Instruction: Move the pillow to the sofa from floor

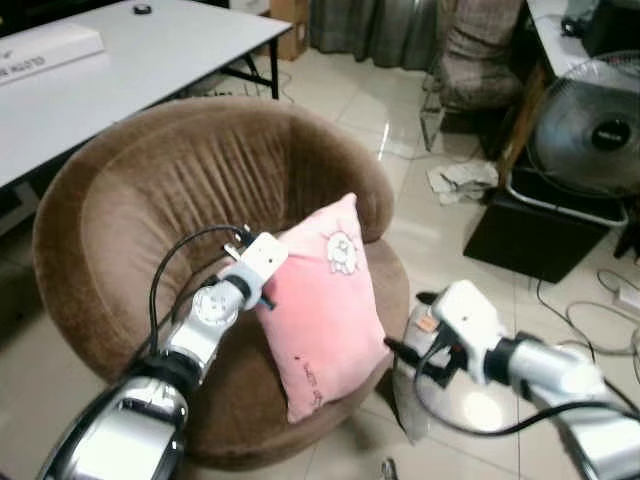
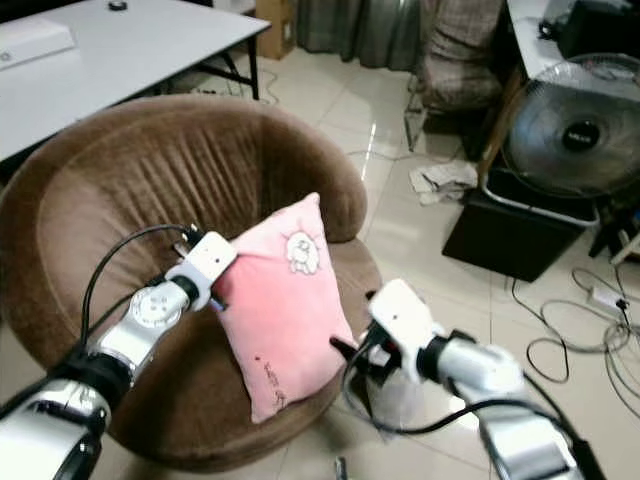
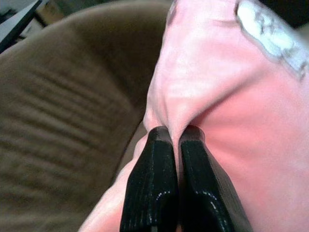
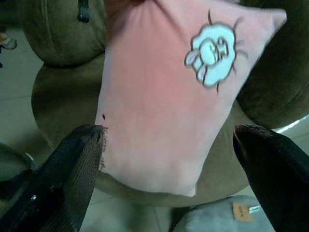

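A pink pillow (image 1: 325, 305) with a white cartoon patch hangs from my left gripper over the seat of the round brown sofa chair (image 1: 170, 190). My left gripper (image 3: 176, 140) is shut on a fold at the pillow's left edge, and its black fingers (image 3: 154, 183) pinch the pink fabric. My right gripper (image 4: 169, 140) is open just off the pillow's right side, near the chair's front edge. Its two fingers (image 4: 63, 179) spread wide, apart from the pillow (image 4: 164, 101).
A white table (image 1: 120, 60) stands behind the chair on the left. To the right are a fan (image 1: 590, 135), a dark box (image 1: 540, 235) and cables (image 1: 600, 310) on the tiled floor. A grey cushion (image 4: 217, 217) lies below the right gripper.
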Controlling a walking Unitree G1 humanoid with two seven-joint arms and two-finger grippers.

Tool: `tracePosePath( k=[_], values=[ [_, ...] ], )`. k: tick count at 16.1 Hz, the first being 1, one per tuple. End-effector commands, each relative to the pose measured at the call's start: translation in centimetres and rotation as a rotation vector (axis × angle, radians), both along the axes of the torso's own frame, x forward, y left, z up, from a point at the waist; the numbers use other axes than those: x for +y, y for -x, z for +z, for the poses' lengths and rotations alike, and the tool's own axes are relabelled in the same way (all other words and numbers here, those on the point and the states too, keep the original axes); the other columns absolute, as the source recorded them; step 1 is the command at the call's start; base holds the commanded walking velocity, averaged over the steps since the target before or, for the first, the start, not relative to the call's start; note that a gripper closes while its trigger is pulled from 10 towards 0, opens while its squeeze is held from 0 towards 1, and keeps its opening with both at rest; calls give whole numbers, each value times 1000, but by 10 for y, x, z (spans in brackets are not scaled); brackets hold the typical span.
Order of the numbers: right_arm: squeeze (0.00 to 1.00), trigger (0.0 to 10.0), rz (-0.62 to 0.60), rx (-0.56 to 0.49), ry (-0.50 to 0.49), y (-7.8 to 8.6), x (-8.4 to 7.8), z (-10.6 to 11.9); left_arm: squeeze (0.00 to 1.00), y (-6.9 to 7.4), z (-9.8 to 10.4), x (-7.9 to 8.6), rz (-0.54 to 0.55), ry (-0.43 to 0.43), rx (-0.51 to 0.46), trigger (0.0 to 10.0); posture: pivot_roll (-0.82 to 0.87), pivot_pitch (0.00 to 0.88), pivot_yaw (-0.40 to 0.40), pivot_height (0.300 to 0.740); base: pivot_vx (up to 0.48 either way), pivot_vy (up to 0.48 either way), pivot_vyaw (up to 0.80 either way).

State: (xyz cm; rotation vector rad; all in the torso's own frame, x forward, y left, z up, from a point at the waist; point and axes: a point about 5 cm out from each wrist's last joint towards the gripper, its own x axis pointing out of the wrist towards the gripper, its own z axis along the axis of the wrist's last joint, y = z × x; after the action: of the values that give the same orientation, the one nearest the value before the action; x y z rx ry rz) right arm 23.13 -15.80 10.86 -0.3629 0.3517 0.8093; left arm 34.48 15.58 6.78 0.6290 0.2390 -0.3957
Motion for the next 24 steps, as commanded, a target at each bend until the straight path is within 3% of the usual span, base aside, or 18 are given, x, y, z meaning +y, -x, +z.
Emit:
tracePosePath(
  k=[1,3,4,8,10,15,16,20,23,24],
  values=[
    [0,10000,-11,13,11,5,5,-3,0,-4,4,8,30,-49,-32,10000,-180,30,-41,740,0,0,0],
    [0,10000,-38,36,2,8,9,-9,0,-6,7,27,85,-121,-46,10000,-178,44,-33,740,0,0,0],
    [0,10000,-45,61,1,14,11,-14,0,-8,12,50,143,-204,-51,10000,-176,53,-22,740,0,0,0],
    [0,10000,-61,74,5,16,11,-16,0,-5,15,80,184,-290,-18,10000,-179,60,-6,740,0,0,0],
    [0,10000,-68,74,-2,18,13,-16,0,-6,18,85,160,-365,-33,10000,-180,58,-2,740,0,0,0],
    [0,10000,-75,62,-28,18,16,-14,0,-12,27,79,144,-388,-106,10000,-180,48,-3,740,0,0,0],
    [0,10000,-78,61,-28,17,16,-14,1000,-15,33,80,161,-388,-130,10000,-185,38,-1,740,0,0,0],
    [0,10000,-81,58,-31,15,17,-14,1000,-15,32,81,163,-382,-128,10000,-177,23,1,740,0,0,0],
    [0,10000,-85,48,-33,10,18,-15,1000,-12,26,71,133,-269,-114,10000,-163,8,0,740,0,0,0],
    [0,10000,-98,35,-31,5,18,-15,1000,-11,25,57,96,-119,-120,10000,-131,0,-5,740,0,0,0]
  ],
)
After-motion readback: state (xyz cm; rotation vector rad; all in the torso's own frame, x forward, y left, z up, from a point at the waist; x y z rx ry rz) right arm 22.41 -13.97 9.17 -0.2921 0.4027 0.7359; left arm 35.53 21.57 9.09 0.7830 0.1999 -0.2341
